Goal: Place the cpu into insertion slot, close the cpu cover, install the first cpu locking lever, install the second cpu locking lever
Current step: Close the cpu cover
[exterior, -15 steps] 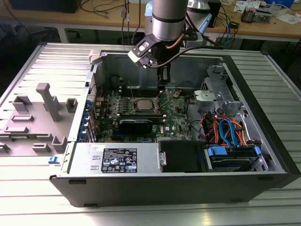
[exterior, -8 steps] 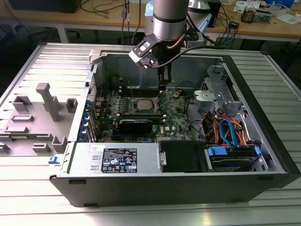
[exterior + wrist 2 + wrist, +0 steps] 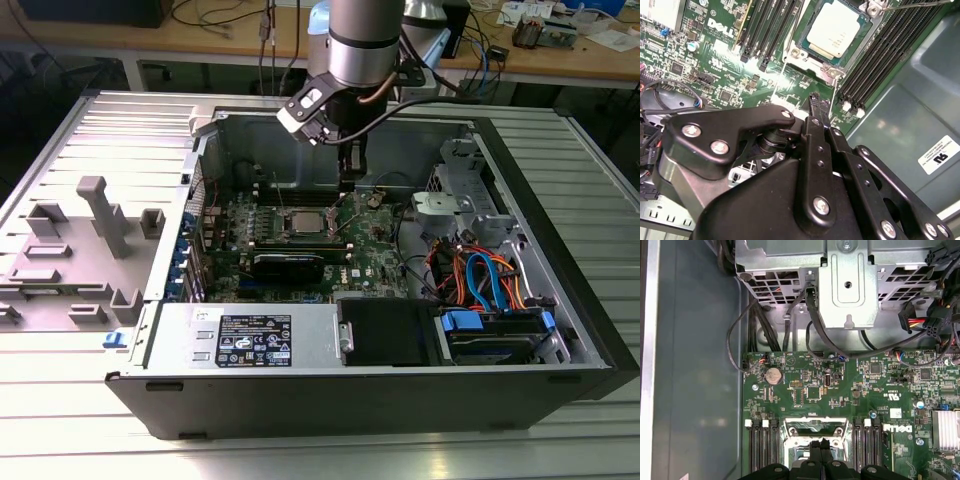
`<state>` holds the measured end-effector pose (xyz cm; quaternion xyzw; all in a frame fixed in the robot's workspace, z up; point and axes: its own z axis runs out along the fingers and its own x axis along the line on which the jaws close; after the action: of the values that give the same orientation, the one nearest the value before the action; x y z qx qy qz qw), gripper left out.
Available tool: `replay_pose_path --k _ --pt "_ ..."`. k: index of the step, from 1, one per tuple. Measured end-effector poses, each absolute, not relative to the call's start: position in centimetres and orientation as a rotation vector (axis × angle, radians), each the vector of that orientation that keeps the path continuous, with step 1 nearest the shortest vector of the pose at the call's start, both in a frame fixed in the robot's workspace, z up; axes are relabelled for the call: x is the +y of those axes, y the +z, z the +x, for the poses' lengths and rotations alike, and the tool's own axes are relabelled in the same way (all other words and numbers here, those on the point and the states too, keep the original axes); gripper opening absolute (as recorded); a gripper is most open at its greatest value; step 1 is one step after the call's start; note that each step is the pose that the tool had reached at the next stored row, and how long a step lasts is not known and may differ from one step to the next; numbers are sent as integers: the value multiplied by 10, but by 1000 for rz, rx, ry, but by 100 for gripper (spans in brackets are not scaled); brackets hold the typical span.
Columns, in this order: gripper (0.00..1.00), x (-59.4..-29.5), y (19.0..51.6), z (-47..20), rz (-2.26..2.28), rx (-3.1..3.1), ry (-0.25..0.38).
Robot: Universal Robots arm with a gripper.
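Note:
The cpu (image 3: 835,27), a small square chip with a silver-grey top, lies in the insertion slot (image 3: 801,31) on the green motherboard (image 3: 720,60). The dull grey cpu cover (image 3: 860,42) is open and tilted up beside the chip. A thin locking lever (image 3: 912,5) sticks out beyond one corner of the socket. My gripper (image 3: 816,99) hovers above the board a short way from the socket, its two black fingers pressed together with nothing between them. In the exterior view the gripper (image 3: 350,168) hangs just to the right of the cpu (image 3: 300,222).
Black memory strips (image 3: 767,30) run along both sides of the socket. The open computer case (image 3: 330,385) has tall walls all round. A grey drive cage (image 3: 847,275) and cable bundles (image 3: 480,275) fill the exterior view's right. A grey fixture (image 3: 95,215) stands outside on the left.

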<state>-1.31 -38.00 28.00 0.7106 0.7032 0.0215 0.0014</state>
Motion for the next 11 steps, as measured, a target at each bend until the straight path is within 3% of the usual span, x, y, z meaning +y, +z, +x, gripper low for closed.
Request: replay_pose_path --k 11 --pt "11 -380 280 -4 2231 2207 67"
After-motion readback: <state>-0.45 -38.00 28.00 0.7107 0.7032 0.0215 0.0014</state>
